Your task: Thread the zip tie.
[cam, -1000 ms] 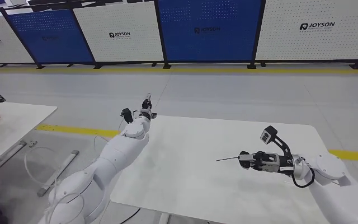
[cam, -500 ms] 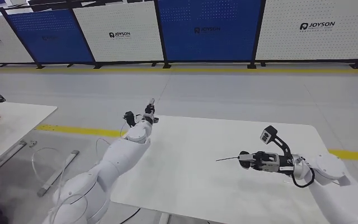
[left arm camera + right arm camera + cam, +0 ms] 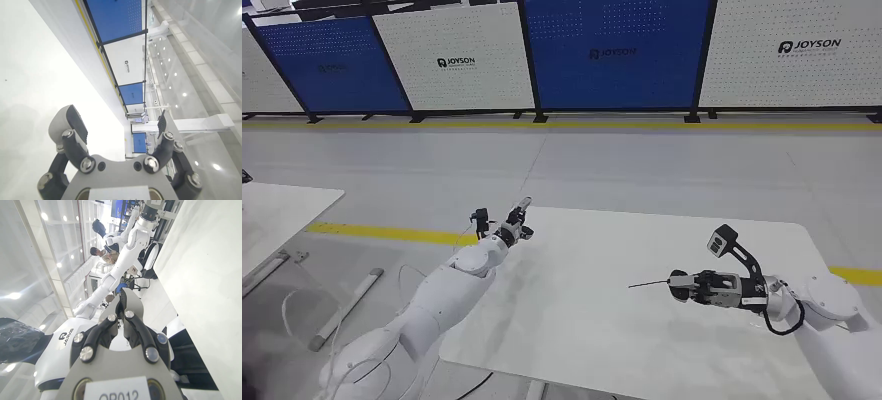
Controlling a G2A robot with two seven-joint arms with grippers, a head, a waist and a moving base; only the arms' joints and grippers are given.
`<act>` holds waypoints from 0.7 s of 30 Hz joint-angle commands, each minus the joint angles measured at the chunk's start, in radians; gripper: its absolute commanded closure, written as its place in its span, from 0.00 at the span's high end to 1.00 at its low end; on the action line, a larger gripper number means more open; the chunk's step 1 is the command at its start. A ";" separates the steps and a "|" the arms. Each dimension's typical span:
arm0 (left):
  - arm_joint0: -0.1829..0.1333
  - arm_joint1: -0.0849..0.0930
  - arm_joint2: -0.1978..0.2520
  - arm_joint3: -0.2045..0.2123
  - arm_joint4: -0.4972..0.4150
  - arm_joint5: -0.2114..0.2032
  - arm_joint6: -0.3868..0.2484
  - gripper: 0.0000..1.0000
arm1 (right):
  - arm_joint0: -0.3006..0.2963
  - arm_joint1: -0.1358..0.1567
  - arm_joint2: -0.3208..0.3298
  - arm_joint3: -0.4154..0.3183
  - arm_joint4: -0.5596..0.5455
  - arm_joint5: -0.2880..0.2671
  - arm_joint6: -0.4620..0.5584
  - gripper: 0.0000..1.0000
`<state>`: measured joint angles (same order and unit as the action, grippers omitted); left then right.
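Note:
A thin black zip tie [image 3: 650, 284] sticks out level over the white table [image 3: 582, 310], pointing toward the table's middle. My right gripper [image 3: 675, 282] is shut on its near end, high over the table's right half. In the right wrist view its fingers [image 3: 124, 298] are pressed together, and the tie itself is hidden there. My left gripper [image 3: 523, 204] hangs over the table's far left corner, a long way from the tie. In the left wrist view it [image 3: 121, 123] stands open with nothing between its pads [image 3: 78, 123].
A second white table [image 3: 282, 215] stands off to the left across a gap of floor. Blue and white partition panels [image 3: 612, 55] line the back, behind a yellow floor line [image 3: 372, 233]. The bare tabletop stretches between the two arms.
My left arm has swung down and to the right, bringing its gripper nearer the table's far left corner. The right arm and the zip tie have kept still.

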<state>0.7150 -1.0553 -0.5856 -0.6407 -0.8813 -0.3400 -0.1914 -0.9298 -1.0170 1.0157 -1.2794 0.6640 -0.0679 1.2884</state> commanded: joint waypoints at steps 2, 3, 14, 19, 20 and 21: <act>0.004 0.000 -0.003 -0.008 -0.004 0.000 -0.004 1.00 | 0.000 0.000 0.000 0.000 0.000 0.000 0.000 0.00; 0.011 0.001 -0.009 -0.019 -0.003 0.000 -0.011 1.00 | 0.000 0.000 0.000 0.000 0.000 0.000 0.000 0.00; 0.244 0.069 -0.213 -0.350 0.139 0.000 -0.113 1.00 | 0.000 0.000 0.000 0.000 0.000 0.000 0.000 0.00; 0.435 0.117 -0.361 -0.610 0.263 0.000 -0.126 1.00 | 0.000 0.000 0.000 0.000 0.000 0.000 0.000 0.00; 0.466 0.122 -0.384 -0.647 0.279 0.000 -0.098 1.00 | 0.000 0.000 0.000 0.000 0.000 0.000 0.000 0.00; 0.493 0.125 -0.403 -0.678 0.299 0.000 -0.069 1.00 | 0.000 0.000 0.000 0.000 0.000 0.000 0.000 0.00</act>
<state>1.1719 -0.9337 -0.9670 -1.2778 -0.6038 -0.3400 -0.2952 -0.9298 -1.0170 1.0157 -1.2794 0.6640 -0.0679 1.2884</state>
